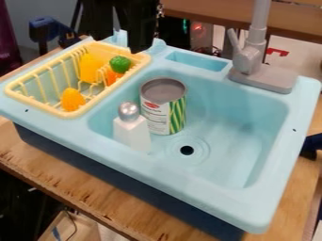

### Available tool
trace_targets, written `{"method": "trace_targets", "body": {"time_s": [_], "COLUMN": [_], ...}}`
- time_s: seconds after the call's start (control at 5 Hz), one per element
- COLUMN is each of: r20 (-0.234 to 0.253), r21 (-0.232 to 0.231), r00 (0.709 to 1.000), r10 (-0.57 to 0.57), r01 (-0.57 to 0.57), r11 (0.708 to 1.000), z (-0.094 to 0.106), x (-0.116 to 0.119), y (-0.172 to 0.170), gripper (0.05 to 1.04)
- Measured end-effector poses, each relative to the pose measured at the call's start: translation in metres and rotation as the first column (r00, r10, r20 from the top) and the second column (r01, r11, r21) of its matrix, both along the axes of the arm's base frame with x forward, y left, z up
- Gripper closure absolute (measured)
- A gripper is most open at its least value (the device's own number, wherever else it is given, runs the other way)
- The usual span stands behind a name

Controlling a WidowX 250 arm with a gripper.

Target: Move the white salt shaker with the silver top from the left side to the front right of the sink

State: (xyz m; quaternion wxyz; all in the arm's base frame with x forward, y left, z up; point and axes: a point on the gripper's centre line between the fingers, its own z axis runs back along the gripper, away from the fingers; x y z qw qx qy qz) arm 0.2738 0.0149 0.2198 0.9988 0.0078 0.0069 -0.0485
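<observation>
Hand point(137, 40) at far edge of yellow rack point(69, 114); whether open or closed, cannot tell. Inside rack: green toy point(120, 64), yellow toy point(90, 69), orange toy point(72, 100). Outside rack, in adjacent basin point(226, 153): can point(165, 110), white bottle point(131, 131).

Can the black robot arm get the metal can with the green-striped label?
Probably yes. The arm is at the back edge of the light-blue sink, and nothing covers the can. Only the white bottle with the round silver top might crowd its near side.
</observation>
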Motion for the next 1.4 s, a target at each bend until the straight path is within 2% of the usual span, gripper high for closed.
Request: {"method": "trace_targets", "body": {"time_s": [0.2,0.4,0.6,0.8,1.0,1.2,1.4], "r20": [-0.032,-0.076,-0.084,-0.097,-0.139,-0.205,-0.233], "r21": [-0.002,0.010,-0.016,-0.023,0.002,0.066,0.098], "r00": [0.999,0.996,0.990,0.987,0.983,0.976,0.971], "r10": [-0.003,-0.055,-0.116,-0.130,-0.122,-0.069,-0.053], "r01": [0.003,0.055,0.115,0.128,0.124,0.084,0.077], "r11": [1.000,0.998,0.993,0.991,0.992,0.994,0.992], "z": [-0.009,-0.032,-0.050,-0.060,-0.067,-0.073,-0.077], "x": [0.000,-0.007,-0.013,-0.018,-0.019,-0.017,-0.011], "y": [0.000,-0.006,-0.015,-0.020,-0.021,-0.013,-0.008], "gripper": [0.077,0.077,0.077,0.077,0.077,0.077,0.137]}}
